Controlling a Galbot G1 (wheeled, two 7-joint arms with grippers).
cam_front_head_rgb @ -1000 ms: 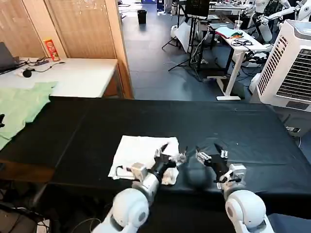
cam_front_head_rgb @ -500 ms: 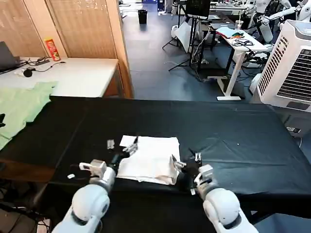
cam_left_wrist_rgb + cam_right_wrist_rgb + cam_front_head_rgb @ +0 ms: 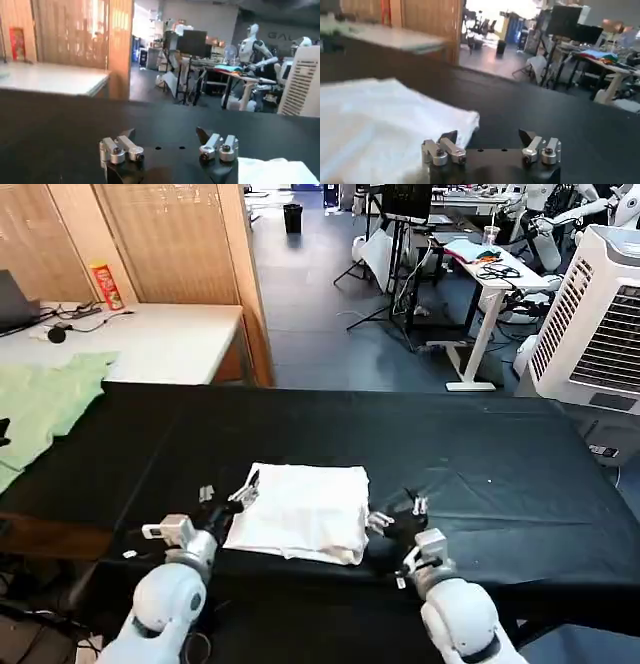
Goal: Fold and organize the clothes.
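- White T-shirt folded into a neat rectangle, plain side up, flat on the black table near its front edge.
- Left tool just beside the T-shirt's left edge, jaws spread, holding nothing; probably poised there to square that side.
- Right tool just beside the T-shirt's right edge, jaws likewise apart and empty.
- Pale green garment well apart, far left of the T-shirt, mostly on the black table's left end.
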